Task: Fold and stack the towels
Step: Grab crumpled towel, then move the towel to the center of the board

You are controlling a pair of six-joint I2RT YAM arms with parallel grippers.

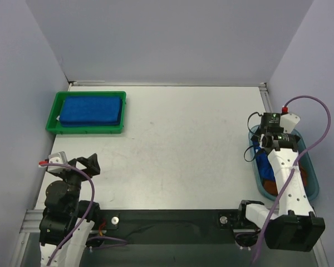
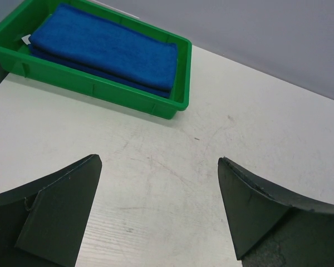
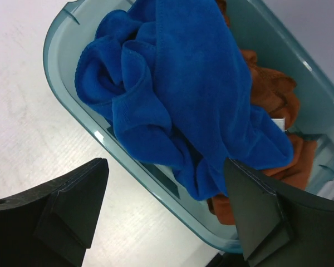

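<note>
Left gripper [image 2: 158,160], right gripper [image 3: 164,162] both released; bin [image 3: 58,55] at three o'clock.
Tangled blue towel [image 3: 178,94] may drag brown towel [image 3: 267,92] out.

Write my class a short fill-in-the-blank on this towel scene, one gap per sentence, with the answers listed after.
1. The folded blue towels lie in the ____ tray.
2. The left gripper is ____ and holds nothing.
3. The right gripper hovers above the bin, which stands on the ____ side of the table.
Answers: green; open; right.
</note>
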